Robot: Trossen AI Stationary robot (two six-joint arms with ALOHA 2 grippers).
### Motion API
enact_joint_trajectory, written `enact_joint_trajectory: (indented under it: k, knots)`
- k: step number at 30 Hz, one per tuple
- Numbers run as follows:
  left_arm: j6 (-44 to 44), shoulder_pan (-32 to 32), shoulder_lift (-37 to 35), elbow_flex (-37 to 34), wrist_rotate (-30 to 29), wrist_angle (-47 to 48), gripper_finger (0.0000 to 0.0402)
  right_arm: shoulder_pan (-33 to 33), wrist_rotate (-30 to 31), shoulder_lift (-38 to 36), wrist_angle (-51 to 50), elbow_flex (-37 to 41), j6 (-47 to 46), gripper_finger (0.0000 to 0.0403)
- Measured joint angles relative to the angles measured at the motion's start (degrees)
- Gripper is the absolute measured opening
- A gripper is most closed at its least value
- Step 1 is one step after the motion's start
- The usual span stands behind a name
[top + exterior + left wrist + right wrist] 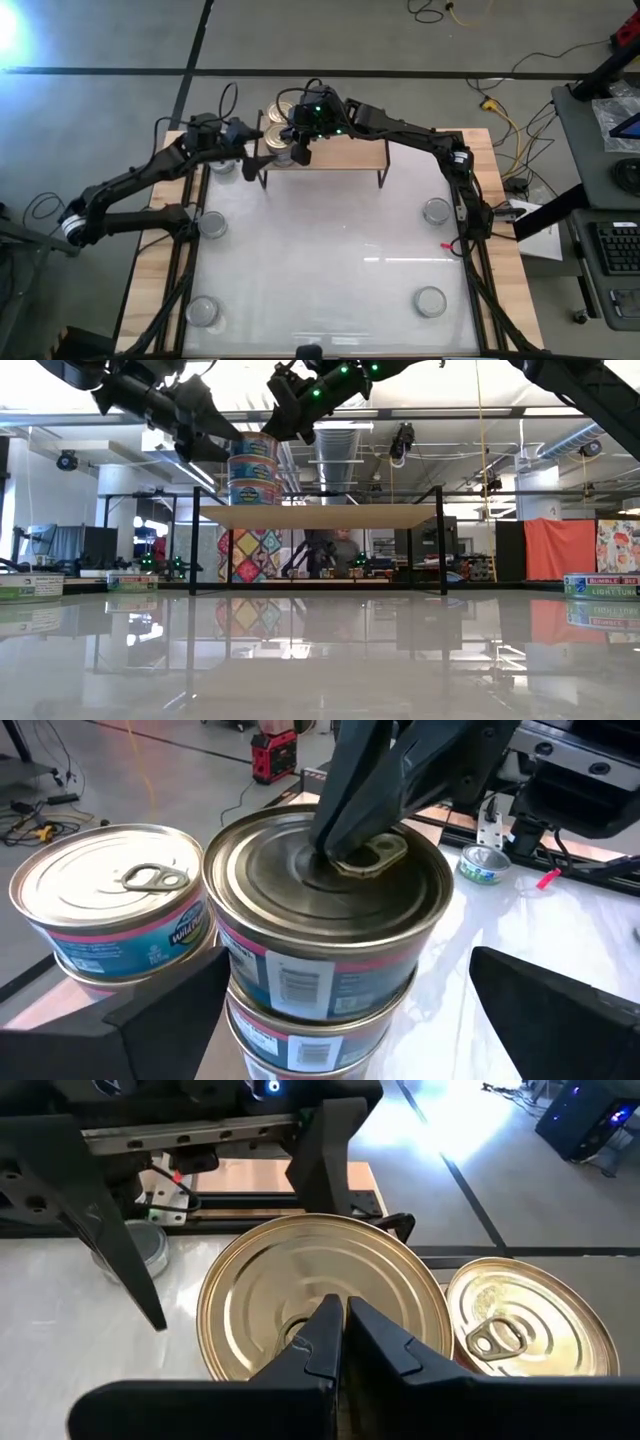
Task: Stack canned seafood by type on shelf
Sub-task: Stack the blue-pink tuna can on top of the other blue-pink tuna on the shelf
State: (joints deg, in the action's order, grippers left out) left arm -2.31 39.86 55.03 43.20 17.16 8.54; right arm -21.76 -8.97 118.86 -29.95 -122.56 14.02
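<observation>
Nearest on the white tabletop (330, 270) lie four loose silver-lidded tins, one toward each corner, such as the tin (431, 299) at the near right. They look like rigid, fairly dense little drums with smooth labelled walls and slick metal lids: stiff enough to squeeze firmly, but likely to slide if pinched on the lid. The best hold is probably across the round side wall, below the rim.

Farther back stands the shelf (345, 155), its wooden top carrying the gold-lidded tins at its left end. A stack of tins (252, 472) rises there, with a second gold-lidded tin (520, 1325) just beside it.

The left pincer (340, 1010) stands wide open, its fingers flanking the stack's side walls without gripping anything. The right pincer (340, 1335) is fully closed and empty; its joined tips press down on the lid of the top tin (320, 1295), near the pull tab, seemingly steadying or nudging it square.
</observation>
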Motion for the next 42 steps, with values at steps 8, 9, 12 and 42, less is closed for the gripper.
enact_joint_trajectory:
  k: [8,9,12,42]
  knots:
    - [-0.2,0.0,-2.9,0.1,-3.1,5.1,0.0397,0.3,0.8,-4.1,0.4,0.5,1.1,0.0013]
    - [-0.2,-0.1,-3.3,0.1,-3.9,5.7,0.0397,0.3,0.8,-5.2,0.1,0.5,2.0,0.0013]
    - [0.1,-0.1,-4.0,0.0,-5.9,6.8,0.0397,0.3,0.8,-8.5,-2.6,0.2,3.6,0.0013]
    - [1.3,0.0,-1.9,-3.6,-16.9,1.9,0.0382,2.9,5.5,-4.2,-10.2,4.2,1.2,0.0013]
